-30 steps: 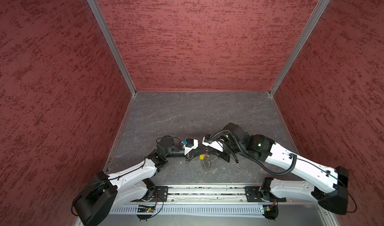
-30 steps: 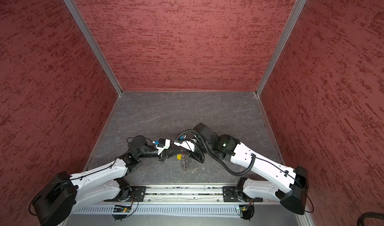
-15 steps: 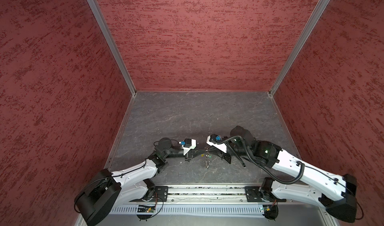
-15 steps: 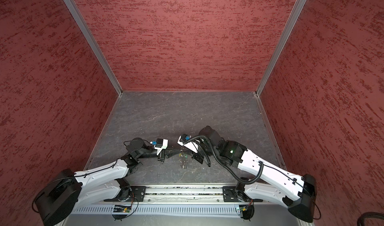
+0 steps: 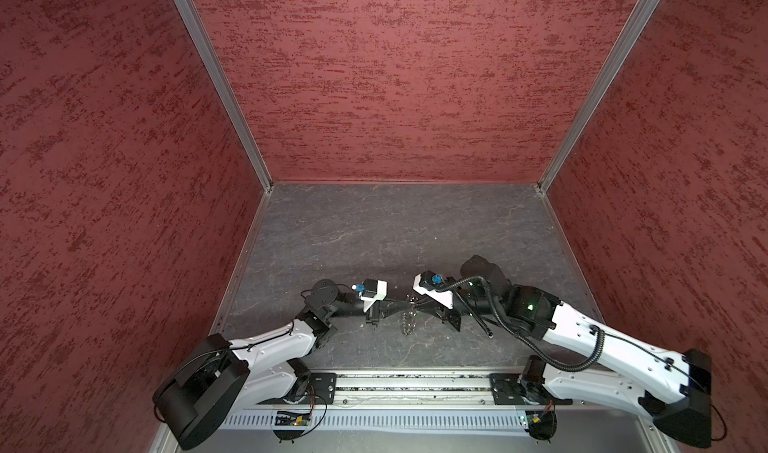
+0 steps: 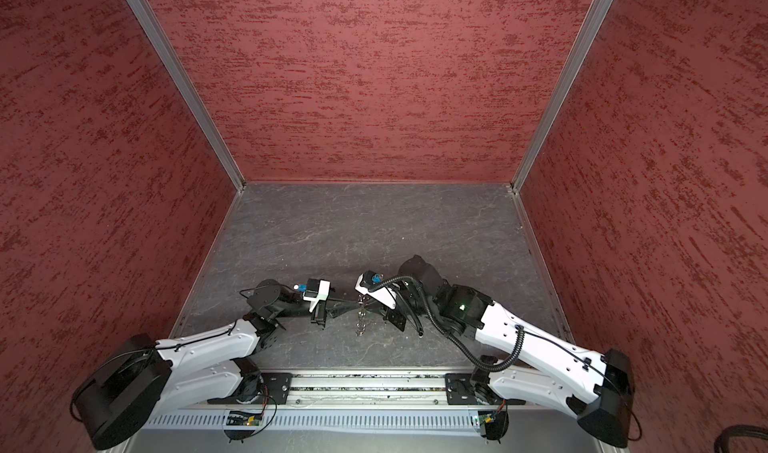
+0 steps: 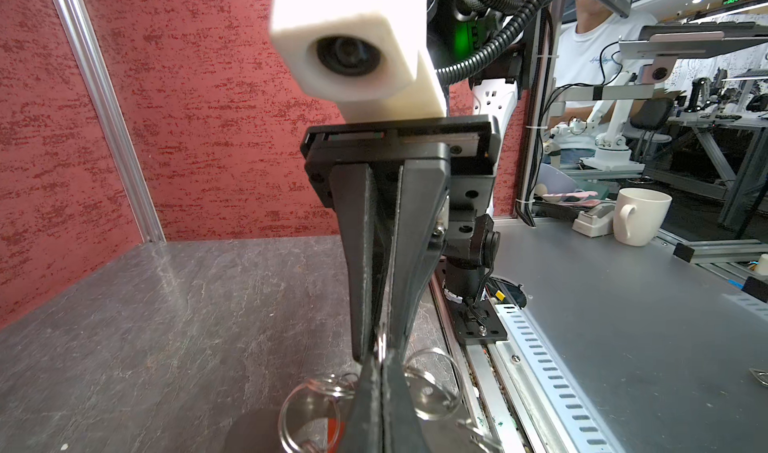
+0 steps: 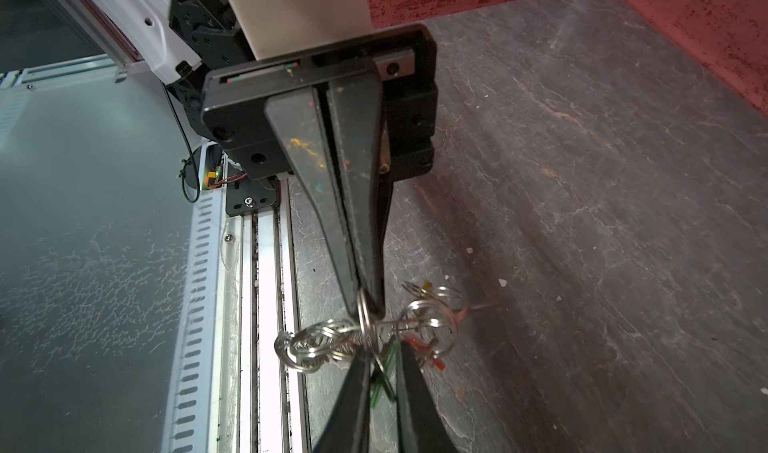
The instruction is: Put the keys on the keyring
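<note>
The keyring [image 5: 409, 320] [image 6: 360, 320], a chain of silver rings, hangs between my two grippers well above the grey floor near the front middle. My left gripper [image 5: 404, 303] [image 8: 368, 301] [image 7: 381, 361] is shut on one ring of it. My right gripper [image 5: 419, 303] [image 7: 380, 332] [image 8: 384, 351] meets it tip to tip. Its jaws stand a sliver apart, closed on the green key [image 8: 384, 372] beside that ring. In the right wrist view a red key [image 8: 417, 343] and a bit of yellow key [image 8: 426, 284] hang among the rings [image 8: 316, 343]. Loose rings [image 7: 309, 392] flank my left fingers.
Red textured walls [image 5: 395, 76] close in the back and both sides. A metal rail [image 5: 415, 388] with both arm bases runs along the front edge, right beside the hanging chain. A white mug [image 7: 640, 216] stands outside the enclosure.
My right arm shifted only a little and its jaws narrowed slightly. The yellow spot seen under the grippers a second ago no longer shows from above. The left gripper stayed shut.
</note>
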